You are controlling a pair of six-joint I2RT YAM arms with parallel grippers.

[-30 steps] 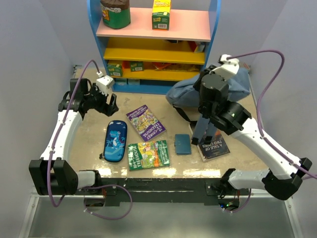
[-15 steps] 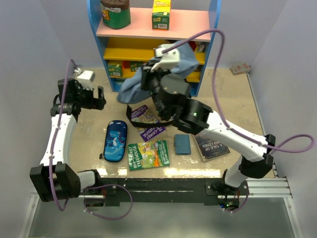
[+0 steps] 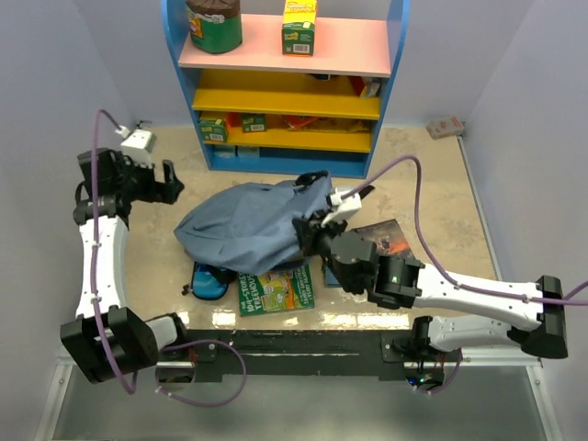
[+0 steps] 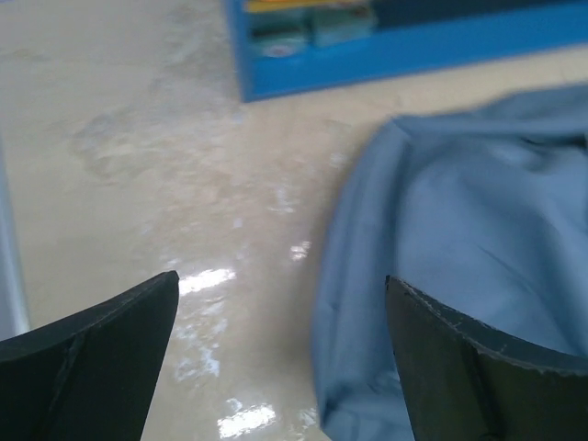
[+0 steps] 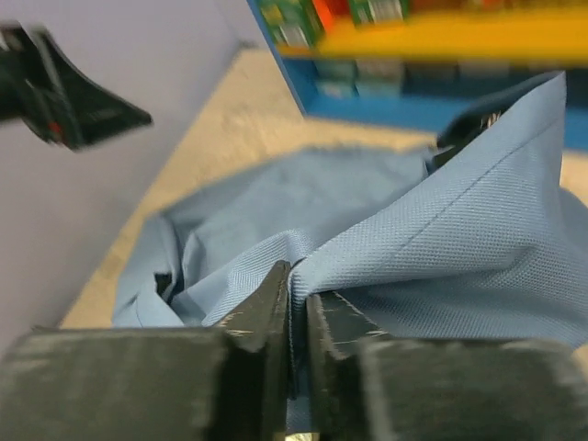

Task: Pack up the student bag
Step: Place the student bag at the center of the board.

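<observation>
The student bag (image 3: 243,230), soft grey-blue fabric, hangs from my right gripper over the middle of the table, hiding part of the books. My right gripper (image 3: 310,228) is at its right end, shut on a fold of the bag's fabric (image 5: 441,239); the right wrist view shows the cloth pinched between the two fingers (image 5: 299,294). My left gripper (image 3: 170,180) hovers left of the bag, open and holding nothing. In the left wrist view its fingers (image 4: 92,358) stand wide, with the bag's left edge (image 4: 367,276) below them.
A green book (image 3: 280,289) and a dark-blue pencil case (image 3: 207,280) stick out from under the bag's near side. A dark book (image 3: 386,239) lies right of my right gripper. The blue and yellow shelf (image 3: 285,92) stands behind. A small object (image 3: 446,127) sits back right.
My right arm has swung the bag from the back right across to the table's middle and lowered it over the books. My left arm has drawn back to the left and opened wider.
</observation>
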